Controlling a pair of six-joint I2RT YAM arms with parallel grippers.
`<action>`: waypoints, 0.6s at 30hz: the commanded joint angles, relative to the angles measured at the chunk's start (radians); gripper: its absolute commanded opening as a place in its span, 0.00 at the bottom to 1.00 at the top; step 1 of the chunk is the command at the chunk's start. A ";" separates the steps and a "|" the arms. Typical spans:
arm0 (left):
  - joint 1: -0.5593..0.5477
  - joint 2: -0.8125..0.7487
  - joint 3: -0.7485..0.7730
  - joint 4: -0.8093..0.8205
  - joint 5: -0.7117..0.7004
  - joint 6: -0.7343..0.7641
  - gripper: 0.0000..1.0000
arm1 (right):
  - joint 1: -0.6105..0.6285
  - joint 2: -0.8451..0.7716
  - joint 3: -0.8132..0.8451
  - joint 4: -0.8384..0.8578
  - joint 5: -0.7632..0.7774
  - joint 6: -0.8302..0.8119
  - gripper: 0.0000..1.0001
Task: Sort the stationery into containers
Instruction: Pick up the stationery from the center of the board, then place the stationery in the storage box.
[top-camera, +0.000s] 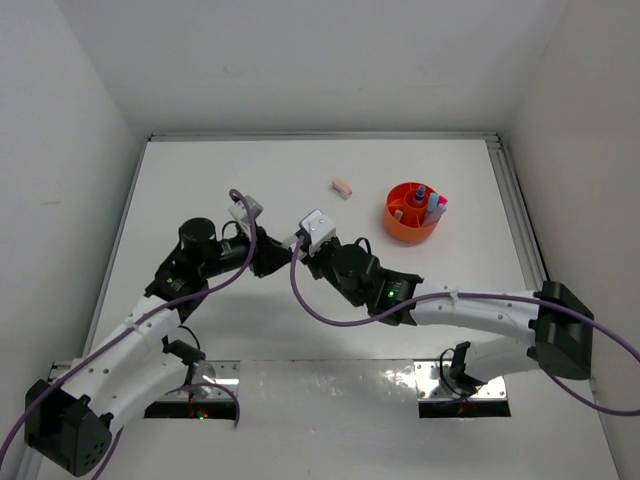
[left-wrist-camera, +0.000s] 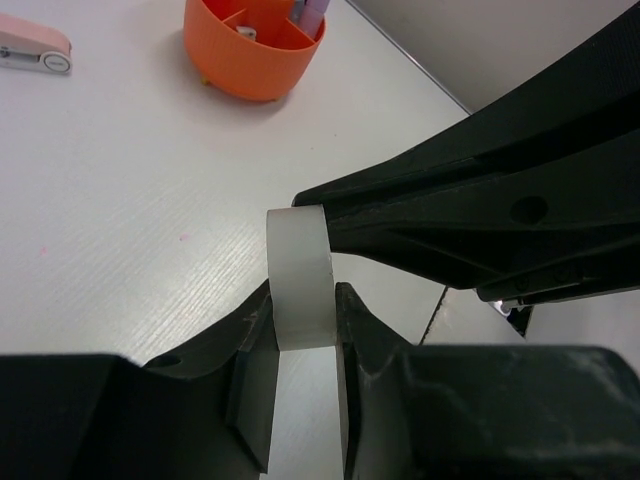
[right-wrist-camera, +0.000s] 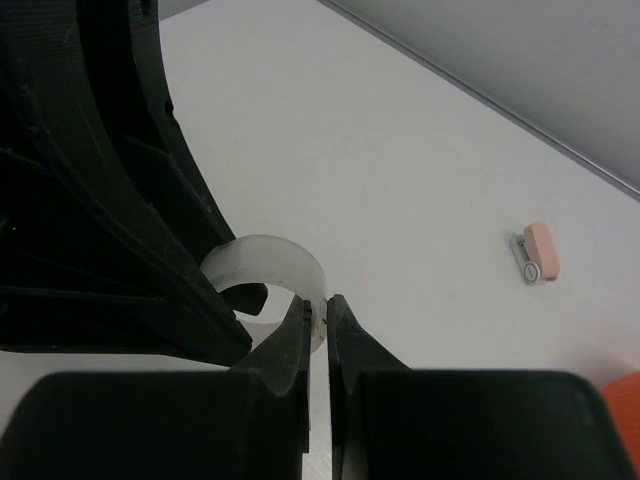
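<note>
Evidently the clear tape ring is sitting between both arms over the middle of the tabletop, well apart from the orange tub at the far right. The left tool is clamping it across its flat faces while the right tool is pinching its thin wall. It is looking like a light, fairly stiff, smooth hoop, liable to slip or twist, so pinching the wall or squarely spanning both faces is seeming safest.
</note>
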 joint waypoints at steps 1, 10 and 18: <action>-0.002 -0.002 0.026 0.042 -0.006 0.005 0.00 | 0.005 -0.031 -0.018 0.043 -0.061 -0.009 0.00; -0.001 -0.056 0.039 -0.079 -0.038 0.187 0.00 | -0.076 -0.146 -0.022 -0.128 -0.190 -0.019 0.49; 0.007 -0.086 0.051 -0.174 0.078 0.518 0.00 | -0.231 -0.208 0.272 -0.700 -0.745 -0.202 0.78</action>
